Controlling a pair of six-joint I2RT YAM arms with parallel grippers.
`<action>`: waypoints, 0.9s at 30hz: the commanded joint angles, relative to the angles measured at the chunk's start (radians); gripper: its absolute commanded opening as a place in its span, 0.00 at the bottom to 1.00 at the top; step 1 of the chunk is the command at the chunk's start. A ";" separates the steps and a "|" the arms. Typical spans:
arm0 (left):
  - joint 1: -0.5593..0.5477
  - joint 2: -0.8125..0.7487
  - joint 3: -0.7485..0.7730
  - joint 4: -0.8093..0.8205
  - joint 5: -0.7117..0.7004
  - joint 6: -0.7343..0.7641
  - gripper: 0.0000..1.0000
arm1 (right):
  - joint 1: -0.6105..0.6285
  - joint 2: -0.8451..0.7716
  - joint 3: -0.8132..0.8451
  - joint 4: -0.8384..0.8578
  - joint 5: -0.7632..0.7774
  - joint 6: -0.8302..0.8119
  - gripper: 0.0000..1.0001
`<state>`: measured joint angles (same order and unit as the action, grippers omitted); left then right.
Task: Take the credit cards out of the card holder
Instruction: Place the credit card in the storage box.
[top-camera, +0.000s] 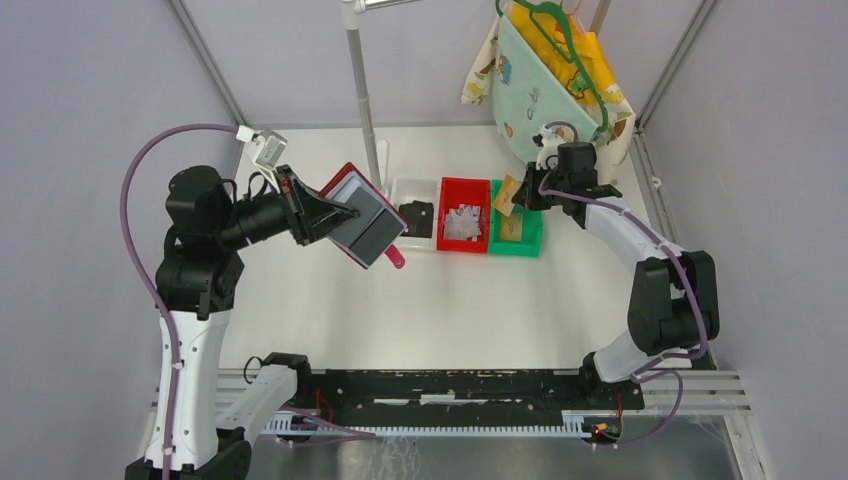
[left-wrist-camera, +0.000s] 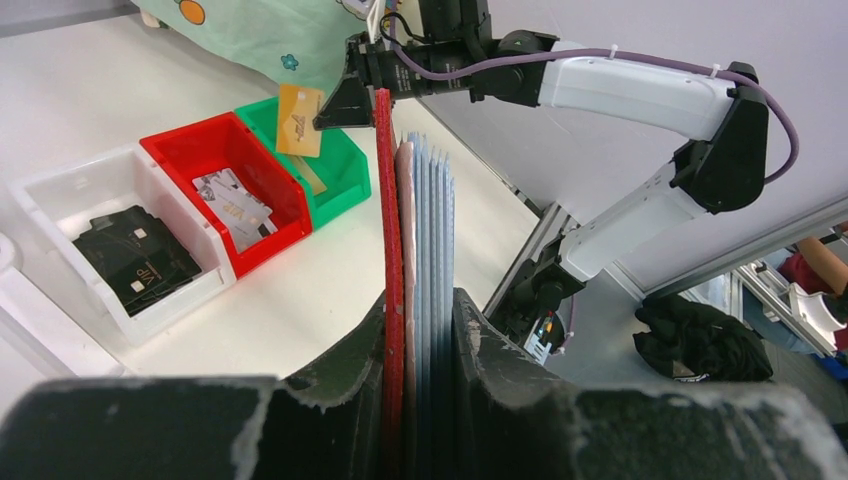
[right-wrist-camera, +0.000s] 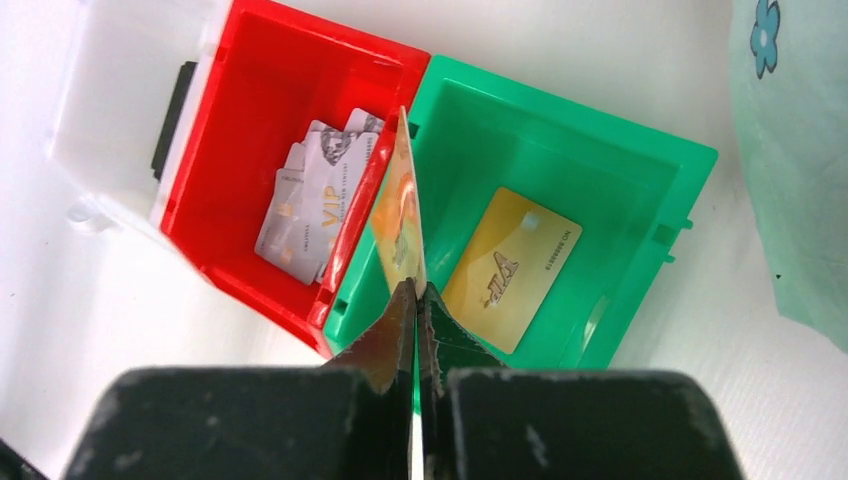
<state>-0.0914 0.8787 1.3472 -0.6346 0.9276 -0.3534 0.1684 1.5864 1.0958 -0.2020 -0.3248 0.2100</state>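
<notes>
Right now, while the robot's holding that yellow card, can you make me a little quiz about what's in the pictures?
1. True or false: the left gripper is shut on the card holder.
2. Which bin has the silver cards in it? A green, B red, C clear.
3. Fill in: the right gripper pinches one ____ card.

Key: 1 true. 2 B, the red bin. 3 gold.
</notes>
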 joint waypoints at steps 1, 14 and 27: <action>0.002 -0.012 0.018 0.052 0.042 0.022 0.17 | -0.019 -0.087 -0.015 -0.011 -0.070 -0.013 0.00; 0.002 -0.026 0.017 0.050 0.052 0.022 0.18 | -0.036 -0.079 -0.064 -0.038 -0.092 -0.022 0.00; 0.003 -0.030 0.012 0.067 0.071 0.005 0.18 | 0.039 0.097 0.071 -0.121 0.027 -0.082 0.00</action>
<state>-0.0914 0.8631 1.3472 -0.6331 0.9546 -0.3538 0.1909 1.6642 1.0943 -0.3122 -0.3519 0.1654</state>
